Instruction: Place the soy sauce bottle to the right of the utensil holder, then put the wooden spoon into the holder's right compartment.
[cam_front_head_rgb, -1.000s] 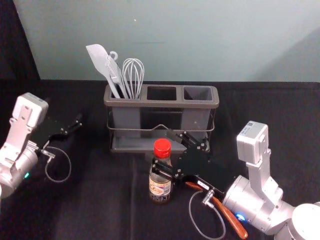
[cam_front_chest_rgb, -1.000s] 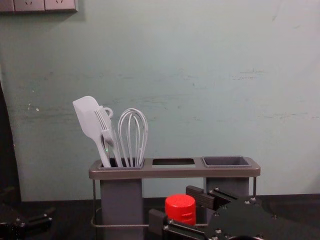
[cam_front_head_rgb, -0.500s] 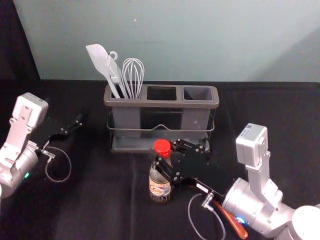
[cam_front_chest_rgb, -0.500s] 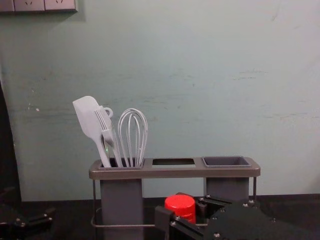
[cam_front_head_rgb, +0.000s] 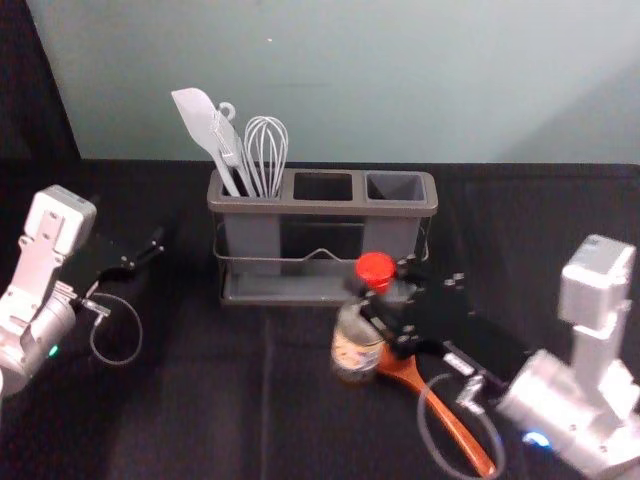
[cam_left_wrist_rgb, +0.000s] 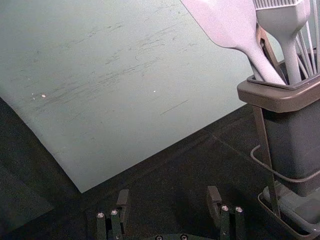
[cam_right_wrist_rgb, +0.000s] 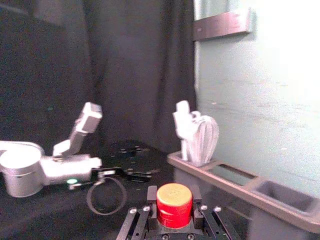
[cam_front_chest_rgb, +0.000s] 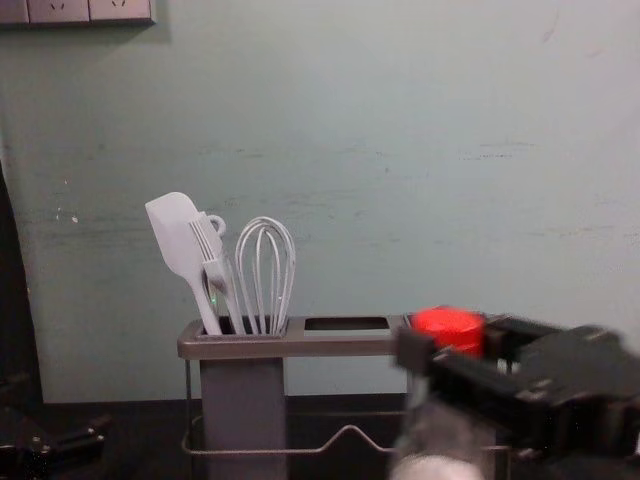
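Nearest me in the head view, the orange-brown wooden spoon (cam_front_head_rgb: 452, 425) lies on the black surface (cam_front_head_rgb: 200, 420), its long axis slanting from mid-frame to the lower right, handle end nearest. Just beyond its upper end, right of centre, I've got my right tool (cam_front_head_rgb: 374, 300) clamped on the soy sauce bottle (cam_front_head_rgb: 357, 352): clear, labelled, red cap up, long axis roughly vertical. My left tool (cam_front_head_rgb: 135, 236) is parked at mid-left, fingers apart. Farther back, upper centre, stands the utensil holder (cam_front_head_rgb: 320, 207).

The right gripper (cam_front_head_rgb: 379, 285) reaches inward, fingers clamped; the left gripper (cam_front_head_rgb: 146, 253) hangs leftward, fingers apart.
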